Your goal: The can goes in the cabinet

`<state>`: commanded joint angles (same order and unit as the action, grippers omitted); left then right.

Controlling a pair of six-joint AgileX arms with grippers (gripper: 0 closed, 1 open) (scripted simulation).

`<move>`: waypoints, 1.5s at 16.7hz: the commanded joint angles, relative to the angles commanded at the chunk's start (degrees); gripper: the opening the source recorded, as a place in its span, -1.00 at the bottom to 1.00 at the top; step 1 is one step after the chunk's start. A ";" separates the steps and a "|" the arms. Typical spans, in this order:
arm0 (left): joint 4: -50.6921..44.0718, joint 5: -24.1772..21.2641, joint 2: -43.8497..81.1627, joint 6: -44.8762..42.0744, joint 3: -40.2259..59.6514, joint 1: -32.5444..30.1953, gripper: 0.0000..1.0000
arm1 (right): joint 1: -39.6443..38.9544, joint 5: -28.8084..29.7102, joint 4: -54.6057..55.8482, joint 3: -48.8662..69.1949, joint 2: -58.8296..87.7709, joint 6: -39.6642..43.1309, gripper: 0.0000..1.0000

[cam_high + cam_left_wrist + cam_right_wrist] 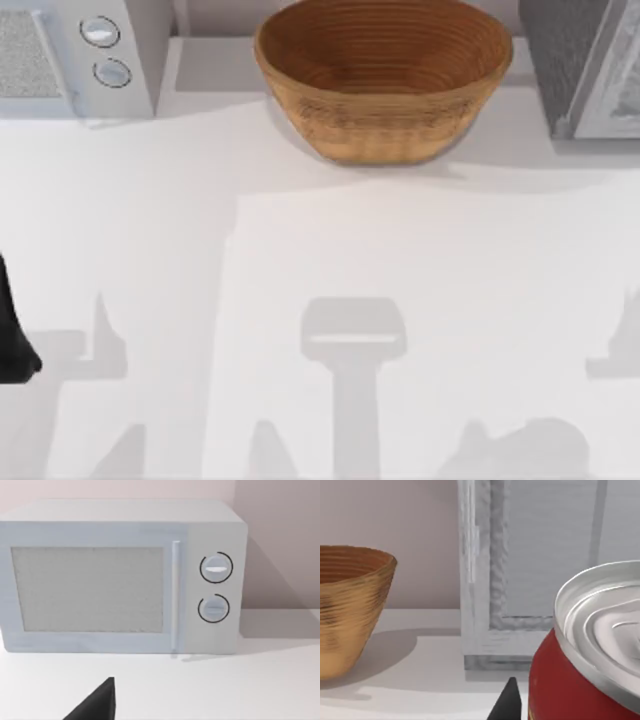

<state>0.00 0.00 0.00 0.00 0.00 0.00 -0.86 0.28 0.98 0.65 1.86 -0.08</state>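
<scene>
A white bench carried three items along its far edge: a white microwave with two round knobs at the far left, a woven brown basket in the far middle, and the grey cabinet at the far right. The left arm appeared as a dark shape at the left edge of the bench. In the left wrist view a dark fingertip lay before the microwave; whether the fingers were wide or narrow could not be told. In the right wrist view the can (red body, silver top) stood very close to the camera, with a dark fingertip beside it; a grip on it could not be confirmed. Beyond the can stood the pale-framed cabinet door, with the basket to one side.
</scene>
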 joint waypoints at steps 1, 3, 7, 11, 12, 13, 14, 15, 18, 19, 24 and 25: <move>0.00 0.00 0.00 0.00 0.00 0.00 1.00 | 0.52 -0.21 -0.66 -0.46 -1.22 0.06 -1.00; 0.00 0.00 0.00 0.00 0.00 0.00 1.00 | 0.86 -0.28 -0.98 -0.65 -1.86 0.08 -1.00; 0.00 0.00 0.00 0.00 0.00 0.00 1.00 | 0.67 -0.26 -0.90 -0.52 -1.64 -0.03 -1.00; 0.00 0.00 0.00 0.00 0.00 0.00 1.00 | 0.57 0.56 -1.24 2.69 0.79 -0.27 -1.00; 0.00 0.00 0.00 0.00 0.00 0.00 1.00 | 0.38 0.93 -1.64 5.00 2.48 -0.36 -1.00; 0.00 0.00 0.00 0.00 0.00 0.00 1.00 | 0.11 1.27 -2.22 7.91 4.57 -0.42 -1.00; 0.00 0.00 0.00 0.00 0.00 0.00 1.00 | -0.23 1.59 -2.94 11.25 6.92 -0.45 -1.00; 0.00 0.00 0.00 0.00 0.00 0.00 1.00 | -0.62 1.88 -3.80 14.90 9.48 -0.45 -1.00; 0.00 0.00 0.00 0.00 0.00 0.00 1.00 | -2.09 2.48 -6.73 25.44 17.35 -0.38 -1.00; 0.00 0.00 0.00 0.00 0.00 0.00 1.00 | -2.63 2.60 -7.66 28.38 19.90 -0.37 -1.00; 0.00 0.00 0.00 0.00 0.00 0.00 1.00 | -4.41 4.05 -11.64 42.65 31.63 -0.40 -1.00; 0.00 0.00 0.00 0.00 0.00 0.00 1.00 | -4.46 4.66 -12.24 45.84 33.80 -0.44 -1.00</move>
<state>0.00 0.00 0.00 0.00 0.00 0.00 -5.32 4.94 -11.26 46.49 35.66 -0.52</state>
